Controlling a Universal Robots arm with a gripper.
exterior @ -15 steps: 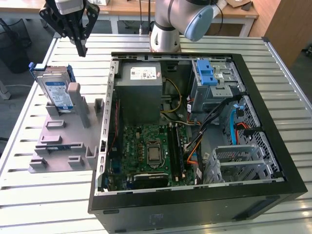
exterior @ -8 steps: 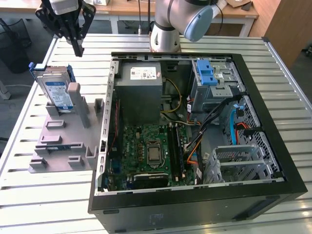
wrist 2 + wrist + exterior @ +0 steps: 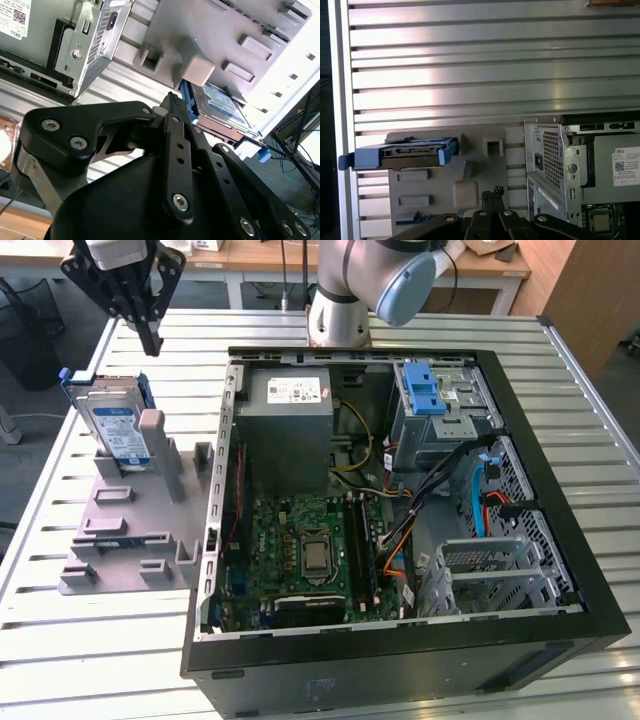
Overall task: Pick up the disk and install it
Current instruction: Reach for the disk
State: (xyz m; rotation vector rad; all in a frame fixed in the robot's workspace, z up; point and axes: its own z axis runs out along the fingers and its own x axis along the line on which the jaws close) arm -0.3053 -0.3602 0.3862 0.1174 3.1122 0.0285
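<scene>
Claw is seen with its tips pinched together and nothing held, hung in the air over the slatted surface. The disk is found just below it, slightly toward the exterior view's left. It is stood on edge in a grey holder, top edge along the slats, beside the open computer case.

The disk, silver with a blue-white label and blue side rails, stands on edge, seemingly slightly tilted, in the grey fixture.

The disk is silver with a blue-and-white label and blue rails; the stand grey; the tabletop ribbed silver.
</scene>
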